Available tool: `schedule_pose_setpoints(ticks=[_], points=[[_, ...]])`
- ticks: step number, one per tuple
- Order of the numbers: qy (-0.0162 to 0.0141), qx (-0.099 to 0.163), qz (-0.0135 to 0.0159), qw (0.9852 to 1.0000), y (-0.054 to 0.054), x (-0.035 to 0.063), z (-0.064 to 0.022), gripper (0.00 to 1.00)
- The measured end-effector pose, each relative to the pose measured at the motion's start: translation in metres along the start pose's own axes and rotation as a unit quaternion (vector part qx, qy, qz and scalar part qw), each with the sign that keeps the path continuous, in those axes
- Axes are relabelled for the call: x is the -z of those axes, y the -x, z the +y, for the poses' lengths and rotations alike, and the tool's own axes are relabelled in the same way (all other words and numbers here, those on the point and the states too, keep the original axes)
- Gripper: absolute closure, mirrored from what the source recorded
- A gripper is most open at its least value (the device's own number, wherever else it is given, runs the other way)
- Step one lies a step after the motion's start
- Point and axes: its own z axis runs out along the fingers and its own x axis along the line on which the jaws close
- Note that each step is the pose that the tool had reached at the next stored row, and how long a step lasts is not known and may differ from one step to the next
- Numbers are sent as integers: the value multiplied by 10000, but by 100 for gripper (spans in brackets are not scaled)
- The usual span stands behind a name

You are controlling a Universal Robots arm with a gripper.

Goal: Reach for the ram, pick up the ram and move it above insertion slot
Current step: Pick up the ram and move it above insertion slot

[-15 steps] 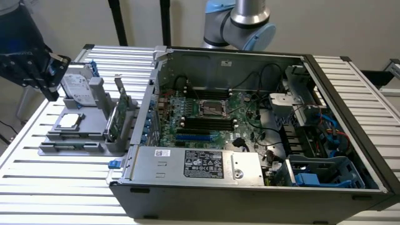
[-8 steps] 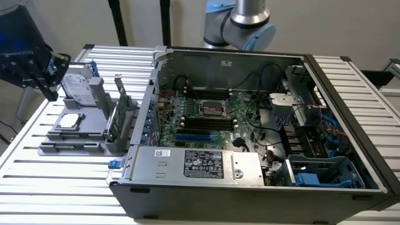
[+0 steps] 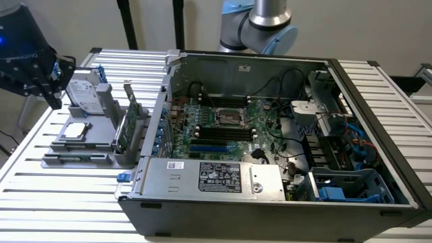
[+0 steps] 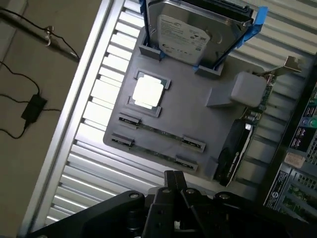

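Two ram sticks lie on edge in the slots of a grey holder [image 4: 198, 106]. They are thin green strips, one [image 4: 161, 133] beside the other [image 4: 151, 151], and they sit at the holder's near end in the exterior view [image 3: 80, 152]. My black gripper [image 3: 52, 88] hangs above the holder's far left end, well clear of the ram. In the wrist view the gripper [image 4: 173, 179] has its fingertips together with nothing between them. The black memory slots [image 3: 223, 133] lie on the motherboard inside the open computer case.
The holder also carries a silver hard drive [image 4: 190, 29] in a blue frame, a processor chip [image 4: 147, 92] and an upright expansion card [image 3: 128, 121]. The case wall [image 3: 159, 116] stands right beside the holder. Slatted aluminium table [image 3: 60, 197] surrounds it. Cables lie on the floor [image 4: 29, 106].
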Motion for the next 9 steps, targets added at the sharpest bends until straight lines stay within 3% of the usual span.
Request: schedule_pose_setpoints(ticks=[4, 9], points=[[0, 359, 13, 9994, 0, -1, 0, 89], [0, 816, 30, 9967, 0, -1, 0, 89]])
